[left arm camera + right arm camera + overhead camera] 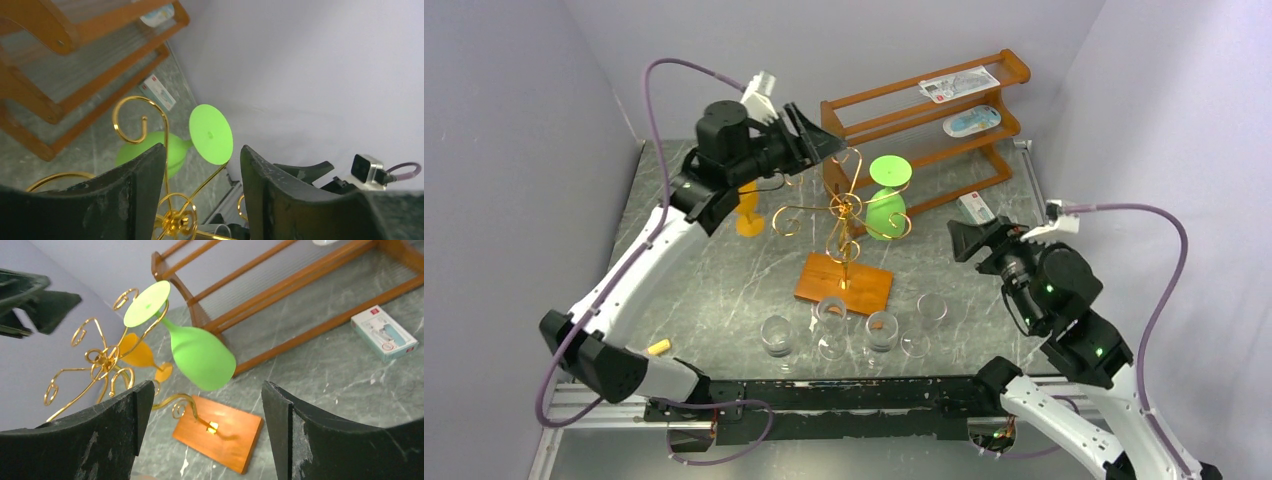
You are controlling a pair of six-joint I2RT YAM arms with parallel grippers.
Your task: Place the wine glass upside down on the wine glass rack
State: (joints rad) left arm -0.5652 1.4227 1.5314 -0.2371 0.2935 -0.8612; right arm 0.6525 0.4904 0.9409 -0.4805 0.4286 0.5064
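Observation:
A green wine glass [886, 212] hangs upside down, foot up, from a curled arm of the gold wire wine glass rack [842, 215], which stands on an orange-brown base [844, 282]. My left gripper [822, 135] is open just left of the rack's top. In the left wrist view the left gripper [202, 150] holds nothing, and the glass [211, 134] and the rack's gold scrolls [175, 220] lie beyond the fingers. My right gripper [959, 243] is open to the right of the rack. In the right wrist view the right gripper [207, 390] is empty and apart from the glass [202, 357].
A brown three-tier shelf [924, 110] stands at the back with packets on it. An orange glass [750, 218] sits left of the rack. Several clear glasses [776, 335] stand in front of the base. A small box [977, 208] lies by the shelf's foot.

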